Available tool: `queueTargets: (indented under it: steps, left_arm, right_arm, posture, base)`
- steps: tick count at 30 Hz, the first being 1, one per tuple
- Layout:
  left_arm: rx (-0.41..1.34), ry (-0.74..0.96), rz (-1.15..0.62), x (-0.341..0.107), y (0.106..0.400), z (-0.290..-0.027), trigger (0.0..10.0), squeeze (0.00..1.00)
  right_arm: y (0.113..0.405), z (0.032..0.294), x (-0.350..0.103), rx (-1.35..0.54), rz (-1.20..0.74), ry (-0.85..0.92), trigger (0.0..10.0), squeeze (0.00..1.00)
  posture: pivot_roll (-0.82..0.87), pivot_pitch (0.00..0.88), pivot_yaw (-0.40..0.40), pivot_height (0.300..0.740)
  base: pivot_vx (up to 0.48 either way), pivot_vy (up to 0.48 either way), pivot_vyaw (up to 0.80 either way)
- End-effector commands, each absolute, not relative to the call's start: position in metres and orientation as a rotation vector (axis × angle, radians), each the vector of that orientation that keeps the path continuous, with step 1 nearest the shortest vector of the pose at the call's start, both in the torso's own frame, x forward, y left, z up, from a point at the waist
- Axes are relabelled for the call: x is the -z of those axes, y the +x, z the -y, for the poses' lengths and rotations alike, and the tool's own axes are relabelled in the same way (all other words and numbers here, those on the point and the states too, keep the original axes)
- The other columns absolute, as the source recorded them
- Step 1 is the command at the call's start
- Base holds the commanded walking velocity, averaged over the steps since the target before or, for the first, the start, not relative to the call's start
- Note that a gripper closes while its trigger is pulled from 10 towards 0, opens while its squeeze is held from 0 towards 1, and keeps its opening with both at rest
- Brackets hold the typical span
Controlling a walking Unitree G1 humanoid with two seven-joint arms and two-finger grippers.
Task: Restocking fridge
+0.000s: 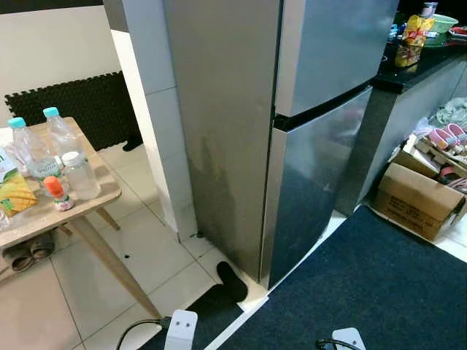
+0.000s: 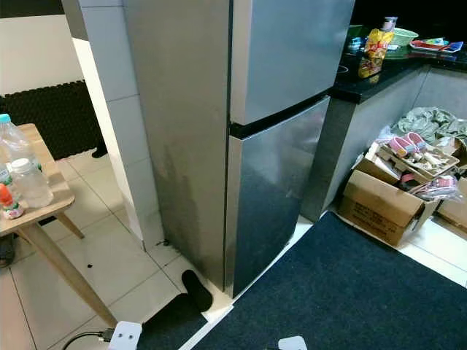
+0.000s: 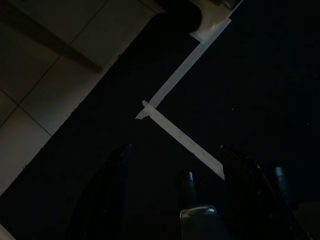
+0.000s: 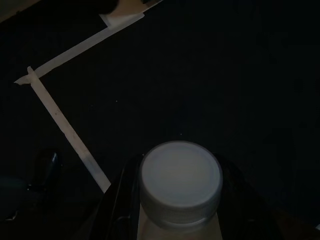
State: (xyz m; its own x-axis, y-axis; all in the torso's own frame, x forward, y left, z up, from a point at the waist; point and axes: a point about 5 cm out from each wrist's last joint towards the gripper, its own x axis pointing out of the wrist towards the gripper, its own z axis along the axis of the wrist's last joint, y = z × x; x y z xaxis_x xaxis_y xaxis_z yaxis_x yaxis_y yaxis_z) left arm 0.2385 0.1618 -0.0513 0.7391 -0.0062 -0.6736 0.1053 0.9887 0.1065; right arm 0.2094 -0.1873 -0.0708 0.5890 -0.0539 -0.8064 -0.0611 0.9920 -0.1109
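Fridge (image 1: 292,131) shut, right fingers (image 4: 120,200) clamping white-capped bottle (image 4: 180,182)

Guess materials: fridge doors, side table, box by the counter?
Fridge doors: look like brushed steel or a steel-look coating, grey with soft reflections; can't tell which. Side table: pale wood or wood veneer, with visible grain and angled tapered legs. Box: brown corrugated cardboard, matte, with folded flaps. The right tool holds a bottle with a white cap, likely plastic.
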Motion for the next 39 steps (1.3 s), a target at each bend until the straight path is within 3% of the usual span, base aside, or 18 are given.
queueTargets:
  steps: [1,23,39]
  left_arm:
    - [0.057,0.158,-0.744,0.0525,0.2361,-0.167,10.0,0.0]
    - [0.057,0.176,-0.727,0.0498,0.2397,-0.1672,10.0,0.0]
    - [0.067,0.173,-0.708,0.0475,0.2427,-0.1648,10.0,0.0]
  right_arm:
    - [0.2077,0.1873,0.0716,0.006,-0.935,-0.12,10.0,0.0]
    - [0.2074,0.1841,0.0721,-0.004,-0.931,-0.121,10.0,0.0]
    - [0.2087,0.1852,0.0712,-0.002,-0.927,-0.122,10.0,0.0]
  posture:
    - [-0.04,0.065,0.027,0.74]
    - [-0.04,0.05,0.025,0.74]
    - [-0.04,0.046,0.028,0.74]
  base:
    - [0.0,0.0,0.0]
    - [0.0,0.0,0.0]
    - [0.362,0.0,0.0]
